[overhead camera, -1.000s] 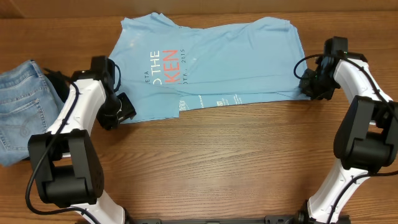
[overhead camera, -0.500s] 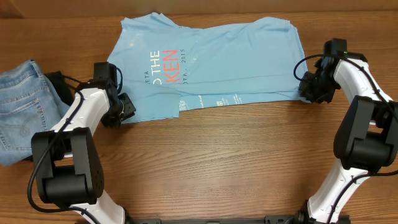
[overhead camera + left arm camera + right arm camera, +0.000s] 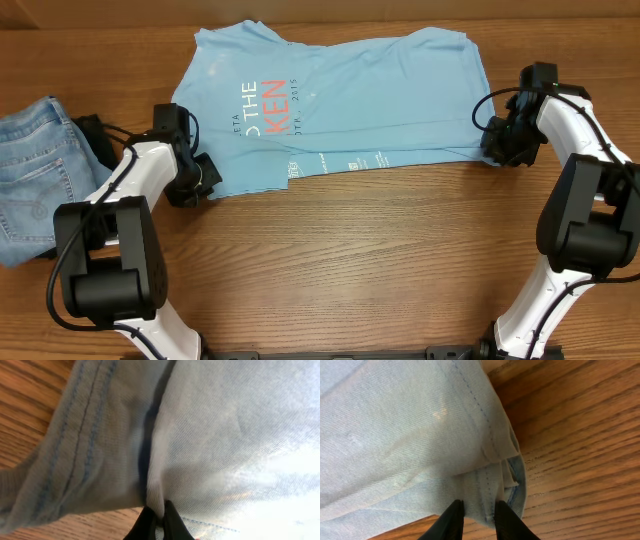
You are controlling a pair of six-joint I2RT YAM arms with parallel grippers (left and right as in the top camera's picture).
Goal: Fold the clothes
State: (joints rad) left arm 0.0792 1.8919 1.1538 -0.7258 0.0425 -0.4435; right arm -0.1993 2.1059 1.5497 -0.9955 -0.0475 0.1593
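Observation:
The clothes, a light sky-blue T-shirt (image 3: 340,100), lie spread at the back of the table with orange-red and white lettering (image 3: 268,105) on the left half and a strip folded up along the near edge. My left gripper (image 3: 200,178) sits at the shirt's near left corner. In the left wrist view its jaws (image 3: 159,516) are shut, pinching a ridge of the blue fabric (image 3: 225,435). My right gripper (image 3: 492,140) is at the near right corner. In the right wrist view it (image 3: 479,515) is part open around the bunched hem of the shirt (image 3: 395,435).
Faded blue jeans (image 3: 30,170) lie at the left edge, with a black garment (image 3: 90,132) beside them behind my left arm. Bare wooden table (image 3: 350,260) stretches across the front between the two arm bases.
My left gripper has slid a little right onto the shirt's corner and closed its jaws on the fabric. The right arm and the shirt have stayed as they were.

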